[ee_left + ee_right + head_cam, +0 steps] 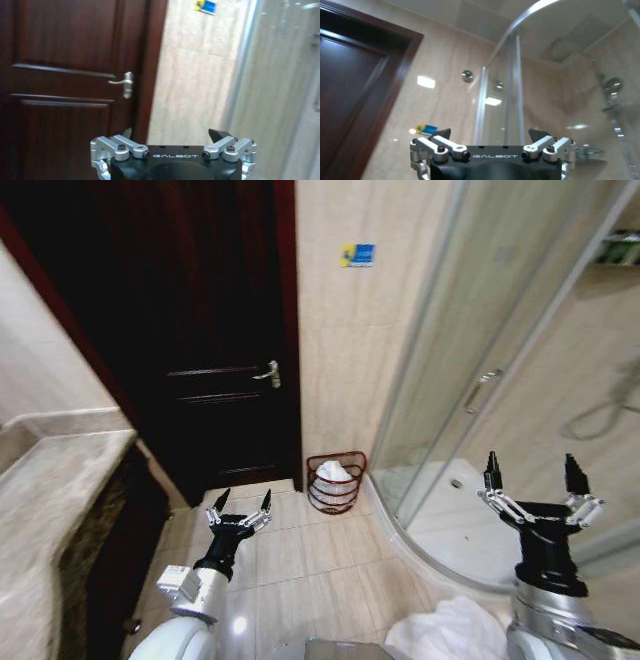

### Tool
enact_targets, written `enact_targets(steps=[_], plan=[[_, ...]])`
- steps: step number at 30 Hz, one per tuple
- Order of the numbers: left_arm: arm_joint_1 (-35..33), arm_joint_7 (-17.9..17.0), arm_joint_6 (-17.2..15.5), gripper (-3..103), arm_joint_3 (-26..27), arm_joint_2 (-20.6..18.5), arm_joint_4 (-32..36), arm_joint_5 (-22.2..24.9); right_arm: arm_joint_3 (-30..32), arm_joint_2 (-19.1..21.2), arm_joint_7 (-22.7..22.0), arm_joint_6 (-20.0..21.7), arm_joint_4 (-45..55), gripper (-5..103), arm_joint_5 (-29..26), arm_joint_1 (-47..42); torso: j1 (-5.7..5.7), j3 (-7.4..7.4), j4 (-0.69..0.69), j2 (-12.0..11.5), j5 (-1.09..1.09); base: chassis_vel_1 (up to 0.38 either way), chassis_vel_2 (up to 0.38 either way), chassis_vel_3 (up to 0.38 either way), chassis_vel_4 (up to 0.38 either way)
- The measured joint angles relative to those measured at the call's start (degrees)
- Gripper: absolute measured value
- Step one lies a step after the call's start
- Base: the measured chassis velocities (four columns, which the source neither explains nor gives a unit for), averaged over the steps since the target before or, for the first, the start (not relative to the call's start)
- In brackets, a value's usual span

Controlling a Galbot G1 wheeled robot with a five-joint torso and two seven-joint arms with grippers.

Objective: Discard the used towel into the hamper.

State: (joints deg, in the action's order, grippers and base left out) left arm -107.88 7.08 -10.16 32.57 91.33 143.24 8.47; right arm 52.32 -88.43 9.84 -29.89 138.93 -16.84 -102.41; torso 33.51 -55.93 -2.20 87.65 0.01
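Observation:
The hamper (336,483), a small round reddish-brown slatted basket, stands on the floor against the tiled wall between the door and the shower. White cloth (334,472) lies inside it. A crumpled white towel (452,630) lies low in the head view, just in front of my body. My left gripper (240,506) is open and empty, raised over the floor left of the hamper; its open fingers also show in the left wrist view (175,132). My right gripper (530,473) is open and empty in front of the shower, and shows in the right wrist view (490,132).
A dark wooden door (190,330) with a lever handle (268,374) is shut at the left. A stone counter (50,510) runs along the left side. The curved glass shower enclosure (470,380) fills the right. Tiled floor (310,560) lies between me and the hamper.

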Motion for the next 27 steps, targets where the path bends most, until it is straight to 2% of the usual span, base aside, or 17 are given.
enact_targets(steps=[9, 15, 22, 27], plan=[[0.00, 0.00, 0.00, 100, 0.00, 0.00, 0.00, 0.00, -0.48, -0.53, -1.93, 0.71, -0.09, 100, -4.02, -1.29, 0.00, 0.00, 0.01, 0.00, 0.01, -0.110, -0.125, -0.129, -0.120], [0.00, 0.00, 0.00, 100, 0.00, 0.00, 0.00, 0.00, -0.05, -0.32, -3.92, 1.59, 0.00, 100, -4.29, -1.10, 0.00, 0.00, 0.00, 0.00, 0.01, -0.124, -0.128, -0.116, -0.131], [0.00, 0.00, 0.00, 100, 0.00, 0.00, 0.00, 0.00, -0.41, -0.40, -8.50, 4.92, 0.62, 100, -3.96, -0.87, 0.00, 0.00, 0.00, 0.00, -0.01, -0.122, -0.130, -0.122, -0.108], [0.00, 0.00, 0.00, 100, 0.00, 0.00, 0.00, 0.00, -0.39, -0.40, -9.32, 5.43, 0.62, 100, -3.96, -0.85, 0.00, 0.00, 0.01, 0.00, -0.01, -0.127, -0.124, -0.118, -0.132]])
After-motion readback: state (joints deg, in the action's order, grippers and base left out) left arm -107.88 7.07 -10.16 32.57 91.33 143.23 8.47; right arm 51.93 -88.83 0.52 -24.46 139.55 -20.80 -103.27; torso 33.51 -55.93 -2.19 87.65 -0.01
